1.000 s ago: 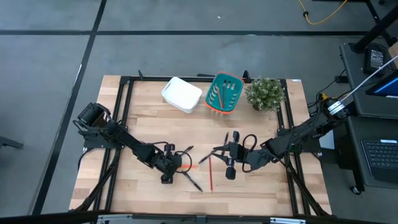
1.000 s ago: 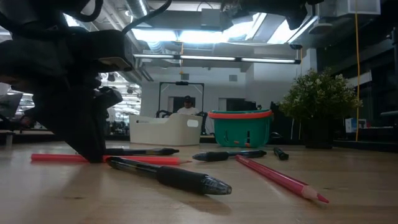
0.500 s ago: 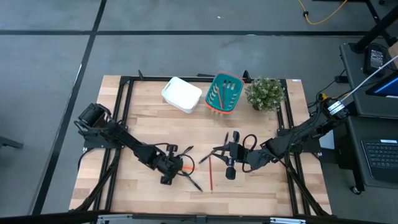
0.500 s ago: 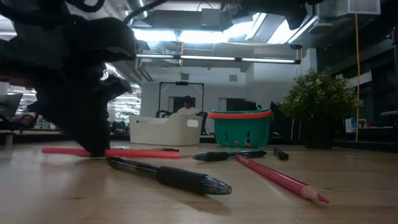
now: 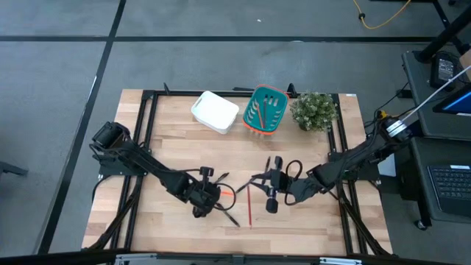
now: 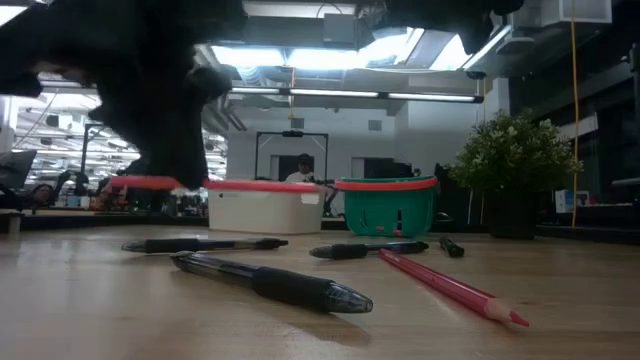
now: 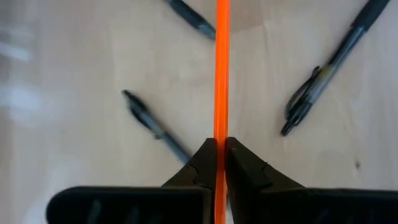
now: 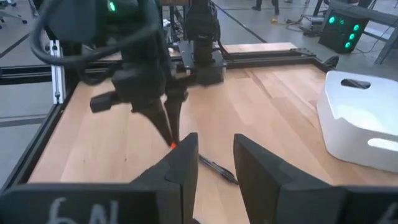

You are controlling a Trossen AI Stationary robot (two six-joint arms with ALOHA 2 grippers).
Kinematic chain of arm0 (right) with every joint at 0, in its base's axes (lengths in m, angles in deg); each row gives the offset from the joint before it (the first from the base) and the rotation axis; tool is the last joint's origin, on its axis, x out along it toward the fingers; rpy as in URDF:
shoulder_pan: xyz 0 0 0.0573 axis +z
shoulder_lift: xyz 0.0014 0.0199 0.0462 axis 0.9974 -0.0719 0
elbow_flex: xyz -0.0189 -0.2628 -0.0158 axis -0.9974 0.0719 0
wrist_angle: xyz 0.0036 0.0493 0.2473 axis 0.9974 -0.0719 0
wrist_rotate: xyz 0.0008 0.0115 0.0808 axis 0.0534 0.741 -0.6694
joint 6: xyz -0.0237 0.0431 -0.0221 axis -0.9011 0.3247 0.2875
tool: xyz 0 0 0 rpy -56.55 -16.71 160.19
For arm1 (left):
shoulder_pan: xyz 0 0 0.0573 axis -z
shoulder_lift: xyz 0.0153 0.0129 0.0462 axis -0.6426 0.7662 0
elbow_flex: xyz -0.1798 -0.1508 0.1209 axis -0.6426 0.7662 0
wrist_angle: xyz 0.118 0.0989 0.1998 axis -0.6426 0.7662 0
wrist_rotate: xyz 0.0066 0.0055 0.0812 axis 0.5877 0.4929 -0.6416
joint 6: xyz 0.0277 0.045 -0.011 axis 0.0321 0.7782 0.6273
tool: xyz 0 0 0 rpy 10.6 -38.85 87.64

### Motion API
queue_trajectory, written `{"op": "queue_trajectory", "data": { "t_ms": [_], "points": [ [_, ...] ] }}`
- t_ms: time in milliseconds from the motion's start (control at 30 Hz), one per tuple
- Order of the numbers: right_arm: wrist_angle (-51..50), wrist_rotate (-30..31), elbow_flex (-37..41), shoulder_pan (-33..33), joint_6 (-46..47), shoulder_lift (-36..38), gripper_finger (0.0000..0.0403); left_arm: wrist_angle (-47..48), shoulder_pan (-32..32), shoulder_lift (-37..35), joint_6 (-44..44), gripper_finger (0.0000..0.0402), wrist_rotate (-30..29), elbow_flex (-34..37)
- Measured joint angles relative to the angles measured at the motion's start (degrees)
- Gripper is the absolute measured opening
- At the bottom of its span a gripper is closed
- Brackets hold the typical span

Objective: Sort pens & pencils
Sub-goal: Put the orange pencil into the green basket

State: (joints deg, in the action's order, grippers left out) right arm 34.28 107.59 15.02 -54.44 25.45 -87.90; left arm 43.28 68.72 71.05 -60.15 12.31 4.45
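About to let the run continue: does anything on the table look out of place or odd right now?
Nothing stands out. The left gripper holds an orange pencil level above the table; pens and a red pencil lie loose, unsorted, and the teal basket and white bin stand upright.

grey floor surrounds my wooden table; ceiling lights glow over a desk.

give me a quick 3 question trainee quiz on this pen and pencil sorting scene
1. True or false: the left hand is shut on an orange pencil.
2. Where does the red pencil lie? A) in the teal basket B) on the table C) in the white bin
3. Fill in: the right hand holds ____.

Key: 1 true; 2 B; 3 nothing.
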Motion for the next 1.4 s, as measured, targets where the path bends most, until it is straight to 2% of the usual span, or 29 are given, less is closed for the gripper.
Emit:
{"op": "queue_trajectory", "data": {
  "t_ms": [133, 300, 467, 667, 933, 1100, 1400],
  "points": [
    [-0.25, -0.89, 0.0, -0.02, 0.35, -1.31, 0.0104, 5.34, 0.0, -0.02, 0.38, 0.0014, -1.44, -3.82],
    [-1.97, -7.44, 0.0, 0.0, 0.31, -2.14, 0.0104, 12.6, 0.0, -0.16, 0.47, 0.0014, -3.96, -7.33],
    [-2.69, -10.52, 0.0, 0.0, 0.88, -2.14, 0.0104, 14.16, 0.21, -2.29, 0.4, 0.0014, -5.7, -8.31],
    [-2.68, -10.15, -0.02, -0.51, 4.72, -2.93, 0.0104, 13.8, 0.56, -4.14, 0.41, 0.0014, -6.95, -8.33],
    [3.0, -6.43, -0.02, -3.06, -0.49, -7.0, 0.0104, 14.43, 0.52, -5.28, 2.16, 0.0014, -9.89, -8.31],
    [10.23, -5.14, -0.04, -4.41, -7.32, -7.43, 0.0104, 16.97, 0.48, -9.34, 2.45, 0.0014, -12.57, -8.31],
    [11.21, -5.82, -0.03, -4.44, -7.7, -7.86, 0.0104, 15.93, 0.72, -17.69, 2.12, 0.0014, -16.36, -8.33]
  ]
}}
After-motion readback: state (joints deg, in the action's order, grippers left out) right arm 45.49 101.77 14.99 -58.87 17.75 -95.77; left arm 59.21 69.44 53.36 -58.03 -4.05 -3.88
